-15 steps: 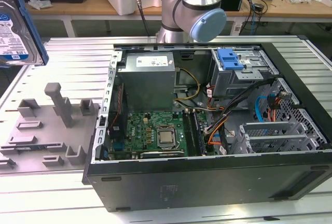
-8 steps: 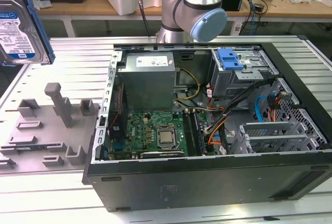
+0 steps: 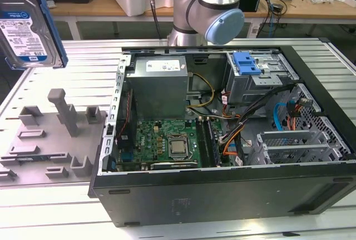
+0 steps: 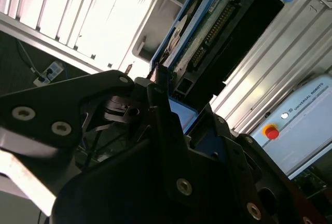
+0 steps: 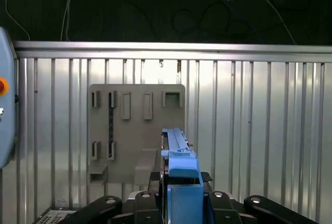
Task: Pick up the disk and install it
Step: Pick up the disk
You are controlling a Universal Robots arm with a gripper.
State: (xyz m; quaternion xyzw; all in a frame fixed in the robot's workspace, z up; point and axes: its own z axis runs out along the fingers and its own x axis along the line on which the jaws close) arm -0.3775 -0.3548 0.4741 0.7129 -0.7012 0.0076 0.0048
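Gripper (image 5: 179,178) is clenched on the disk (image 3: 26,26), a flat rectangular silver hard drive with a white-and-blue label, blue plastic side rails and a blue end handle. In both wrist views the black fingers (image 4: 155,105) close on it at one end and the rest sticks out unsupported.

Location: in the air at the exterior view's left, standing on edge with the label face showing. It's above the grey moulded fixture plate with slots and posts (image 3: 33,151) and touching nothing there. It's well apart from the open black tower PC case (image 3: 222,201) and from the grey metal drive cage (image 3: 267,81) with the blue plastic bracket (image 3: 246,62) on top.

Handling, my read:
- Stiff and dense for its size, so held by one end it will lever on the grip.
- The metal body looks slick, and the plastic rails should give better purchase but may flex a little.
- It's shock-sensitive, so no knocks against the case wall.
- The second wrist view shows a bare green circuit board and connector row (image 4: 210,35) on the underside (keep pads off that).
- Best hold is the blue handle end or the rails, squarely, so it doesn't twist.
- I can't tell whether the pads bear on plastic or on the drive faces.
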